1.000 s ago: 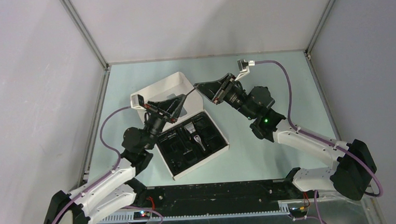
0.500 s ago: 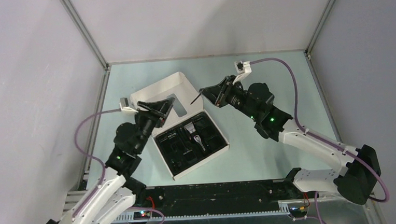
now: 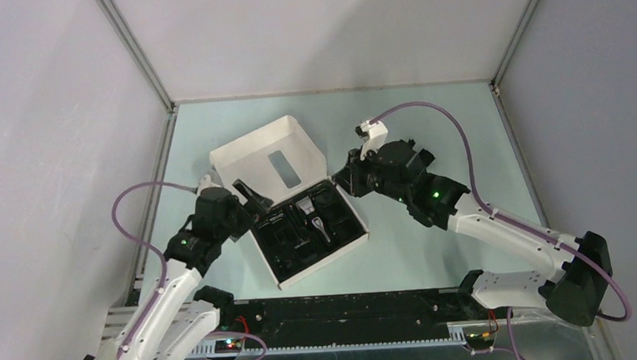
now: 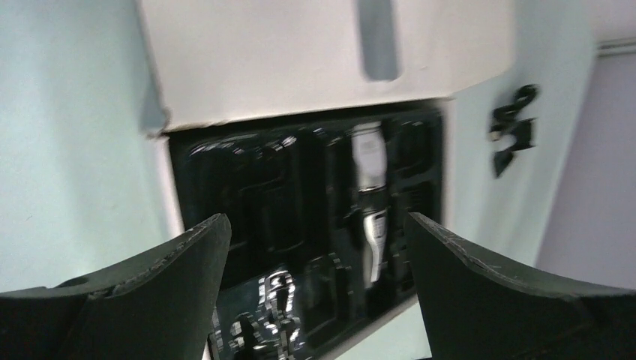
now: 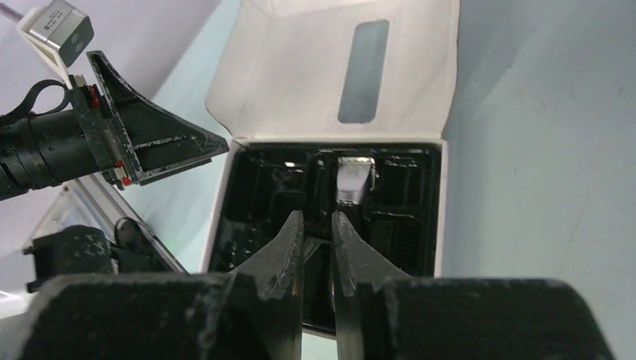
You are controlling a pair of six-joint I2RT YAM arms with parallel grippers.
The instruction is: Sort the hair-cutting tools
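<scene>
1. Box (image 3: 251, 155) sits mid-worktop (image 3: 429, 123), skewed. Its white lid is folded open toward the far side, and the black tray (image 3: 290, 253) faces up.
2. Clipper (image 3: 311, 215) lies in the tray's centre slot, with its silver head toward the lid hinge and its body toward the near edge.
3. Comb attachments (image 5: 395, 238) sit in the pockets beside the clipper. They are black on black, so the count is unclear.
4. Left claw (image 4: 313, 229): fingers are wide apart with nothing between them. It hovers at the tray's far left corner, just beside the hinge line. I cannot tell whether it touches the box. The left wrist view is motion-blurred.
5. Right claw (image 5: 315, 219): fingers are almost together, with only a thin slit between the tips. I cannot tell whether anything is pinched. It hangs over the tray's far right corner, and in its wrist view the tips point at the tray just beside the clipper's head.
6. Both claws flank the hinge end of the tray, apart from each other, with the clipper's head between them.
</scene>
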